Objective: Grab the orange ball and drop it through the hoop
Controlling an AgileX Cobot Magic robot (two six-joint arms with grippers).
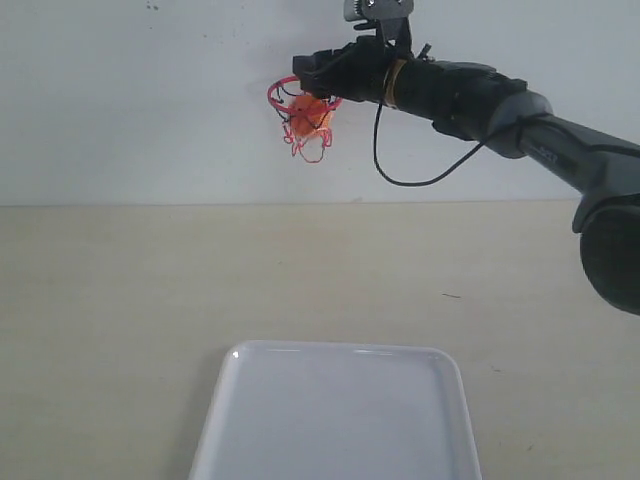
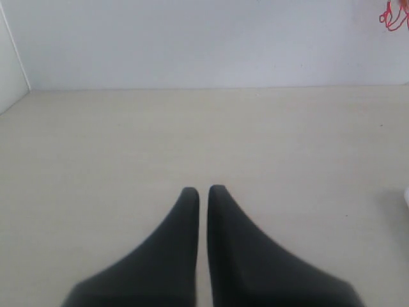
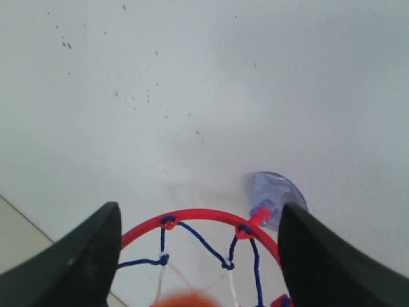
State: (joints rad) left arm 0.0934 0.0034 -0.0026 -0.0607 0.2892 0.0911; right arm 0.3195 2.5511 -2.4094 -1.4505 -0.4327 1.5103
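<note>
The hoop point(image 1: 283, 92) hangs high on the white wall, red ring with a dangling string net. The orange ball point(image 1: 310, 117) sits inside the net, below the ring. My right gripper point(image 1: 312, 74) is just above the ring, open, with the rim between its fingers. In the right wrist view the red ring point(image 3: 198, 219), its clear suction cup point(image 3: 276, 198) and the top of the orange ball point(image 3: 187, 299) lie between the spread jaws of the right gripper point(image 3: 199, 220). My left gripper point(image 2: 202, 190) is shut and empty over the bare table; only a bit of red net point(image 2: 395, 17) shows there.
A white tray point(image 1: 440, 375) lies on the beige table at the front, below the hoop. The right arm point(image 1: 500, 105) reaches in from the right with a black cable point(image 1: 385, 165) looping beneath it.
</note>
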